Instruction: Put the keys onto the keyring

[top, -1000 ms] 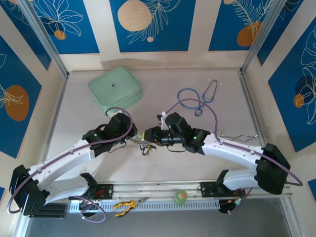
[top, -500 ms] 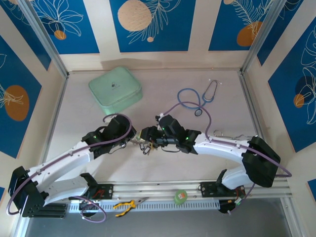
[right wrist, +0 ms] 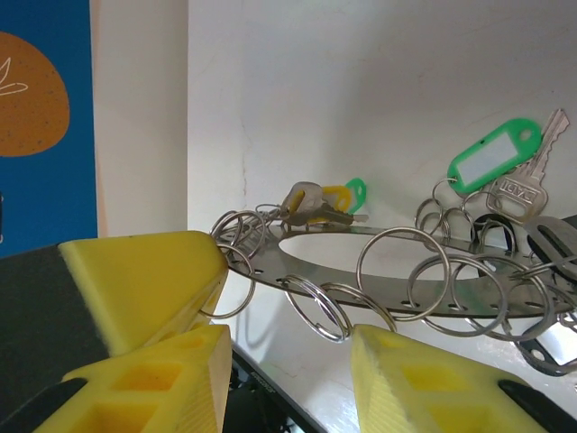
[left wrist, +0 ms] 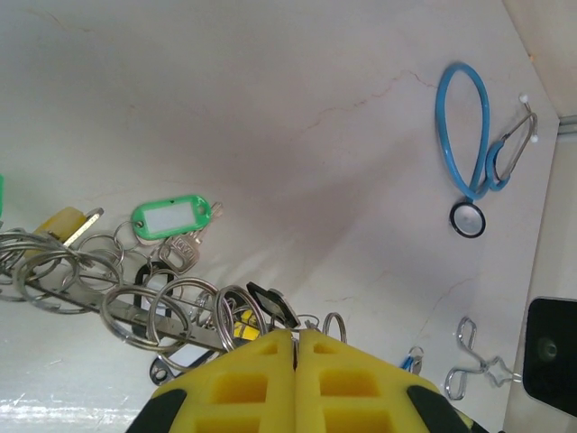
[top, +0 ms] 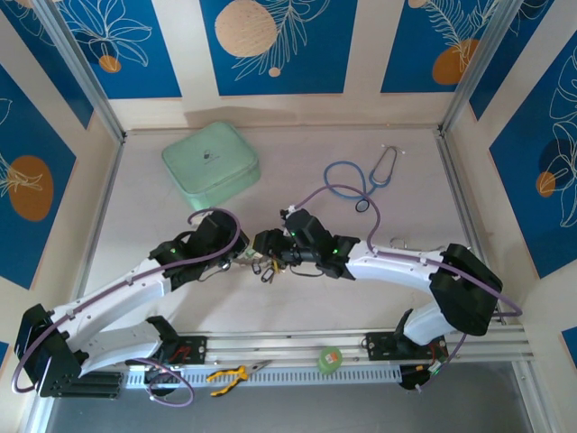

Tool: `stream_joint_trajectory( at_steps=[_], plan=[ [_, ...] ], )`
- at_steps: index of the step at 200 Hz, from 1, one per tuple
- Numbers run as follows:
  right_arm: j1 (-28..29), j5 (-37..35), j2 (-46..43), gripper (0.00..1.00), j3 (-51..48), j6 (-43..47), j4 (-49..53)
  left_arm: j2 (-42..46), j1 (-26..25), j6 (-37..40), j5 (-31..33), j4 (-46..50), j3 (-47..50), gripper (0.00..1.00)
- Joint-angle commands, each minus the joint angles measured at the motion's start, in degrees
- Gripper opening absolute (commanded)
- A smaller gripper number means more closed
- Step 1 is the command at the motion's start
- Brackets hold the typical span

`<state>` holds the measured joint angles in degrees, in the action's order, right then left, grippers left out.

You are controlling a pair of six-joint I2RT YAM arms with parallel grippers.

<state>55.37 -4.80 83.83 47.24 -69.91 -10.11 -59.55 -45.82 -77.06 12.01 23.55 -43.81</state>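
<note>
My left gripper [left wrist: 296, 336] is shut on the rim of the keyring [left wrist: 72, 290], a flat silvery plate hung with several split rings. It holds the keyring [right wrist: 397, 290] level above the table. Keys hang from the rings: one with a green tag [left wrist: 171, 219], one with a yellow tag [left wrist: 59, 224], and a black tag [left wrist: 270, 305] close to the left jaws. My right gripper [right wrist: 288, 347] is open just under the keyring's near rim, with a bare split ring [right wrist: 315, 307] dangling between its fingers. In the top view both grippers meet at the keyring [top: 264, 262] mid-table.
A mint-green case [top: 211, 164] sits at the back left and a blue stethoscope [top: 361, 180] at the back right. A small blue tag [left wrist: 410, 361] and a metal clip [left wrist: 473, 365] lie right of the left jaws. Yellow pliers [top: 230, 373] and a green tape roll [top: 330, 358] rest on the front rail.
My right gripper has moved left toward the keyring and opened wider. The left arm has shifted slightly, still gripping the keyring.
</note>
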Motion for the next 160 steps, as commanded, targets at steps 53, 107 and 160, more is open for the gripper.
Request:
stream_joint_trajectory(
  at_steps=[53, 107, 160],
  plan=[
    [-0.7, -2.1, 1.4, 0.4, 1.7, 1.4, -3.5, 1.0, -0.5, -5.1, -0.8, -0.9, 0.8, 0.0],
    [-1.6, -0.9, 2.4, 0.34, 1.9, 0.6, -5.1, 1.0, -0.6, -5.4, -0.8, -1.0, 0.8, 0.0],
    [-2.1, -0.5, 3.3, 0.24, 1.5, -0.4, -5.6, 1.1, -0.5, -5.3, -0.7, -0.8, 0.9, 0.0]
  ],
)
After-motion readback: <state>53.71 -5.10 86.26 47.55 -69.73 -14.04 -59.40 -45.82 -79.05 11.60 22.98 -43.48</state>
